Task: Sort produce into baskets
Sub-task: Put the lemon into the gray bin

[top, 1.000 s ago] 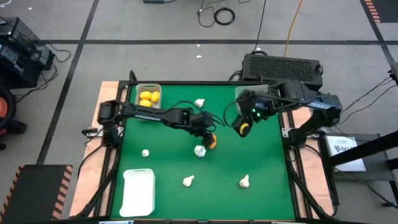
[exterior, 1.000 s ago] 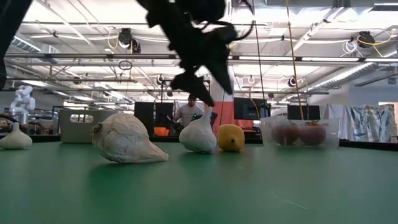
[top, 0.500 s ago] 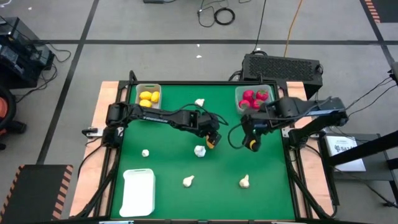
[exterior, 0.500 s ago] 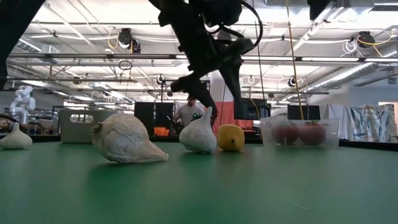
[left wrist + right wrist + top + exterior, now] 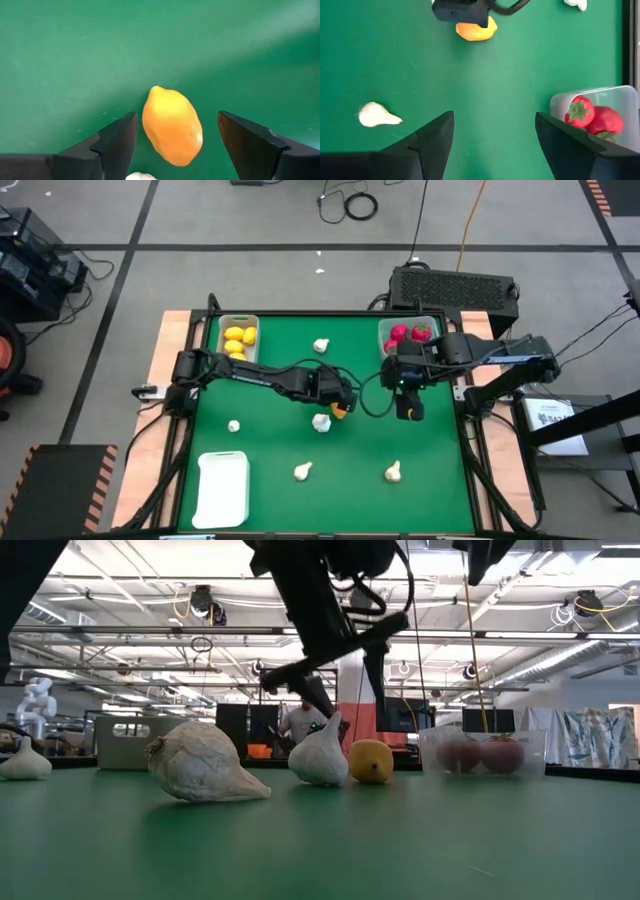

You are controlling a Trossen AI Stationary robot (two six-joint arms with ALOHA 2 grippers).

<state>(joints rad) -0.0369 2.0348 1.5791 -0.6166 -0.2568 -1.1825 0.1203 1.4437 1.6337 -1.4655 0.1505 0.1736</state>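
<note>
Nearest the front edge of the green table (image 5: 270,440), a flat white tray (image 5: 222,488) is seen at the left corner, with two garlic bulbs (image 5: 302,471) (image 5: 394,472) lying apart beside it. A further bulb (image 5: 233,425) rests near the left edge. At mid-table, the left gripper (image 5: 341,402) is held spread wide directly over a yellow-orange fruit (image 5: 172,125); in the left wrist view the fruit is framed between the two fingers (image 5: 116,142), neither of which touches it. A garlic bulb (image 5: 321,422) lies just beside the fruit, on its near side. The right gripper (image 5: 409,406) is poised above bare table to the right, released and holding nothing, with the fruit well apart from it. Farther back, another bulb (image 5: 321,345) is seen alone. At the far left corner, the grey-white bin (image 5: 239,337) is filled with yellow fruits, and at the far right the clear bin (image 5: 407,335) holds red fruits with green tops (image 5: 580,112).
</note>
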